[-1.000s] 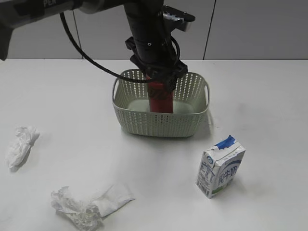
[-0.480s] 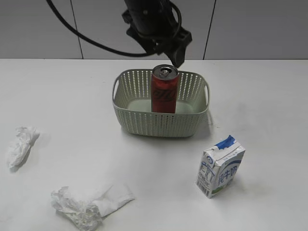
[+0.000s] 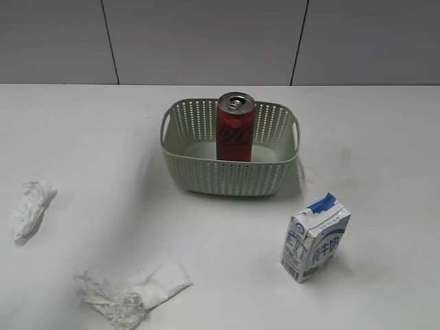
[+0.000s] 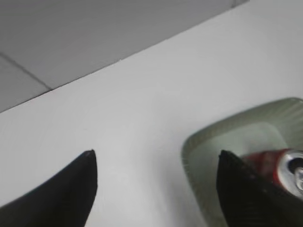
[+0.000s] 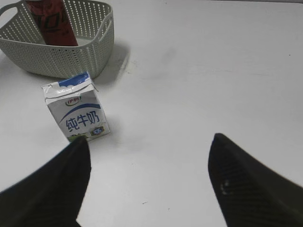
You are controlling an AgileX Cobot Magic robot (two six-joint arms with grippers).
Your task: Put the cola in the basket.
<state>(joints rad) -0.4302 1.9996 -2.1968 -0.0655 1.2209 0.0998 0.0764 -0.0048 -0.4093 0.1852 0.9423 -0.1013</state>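
The red cola can (image 3: 235, 128) stands upright inside the pale green basket (image 3: 227, 176) at the table's back middle, free of any gripper. It also shows in the right wrist view (image 5: 52, 21) inside the basket (image 5: 61, 61), and in the left wrist view (image 4: 279, 168) inside the basket (image 4: 199, 156). My left gripper (image 4: 156, 156) is open and empty, high above the table beside the basket. My right gripper (image 5: 149, 139) is open and empty over bare table. Neither arm shows in the exterior view.
A white-and-blue milk carton (image 3: 315, 238) stands at the front right; it also shows in the right wrist view (image 5: 75, 106). Crumpled white tissue lies at the left (image 3: 29, 208) and at the front left (image 3: 127, 292).
The left arm let go of the cola can standing in the basket, rose and left the exterior view. The can has stayed upright in place.
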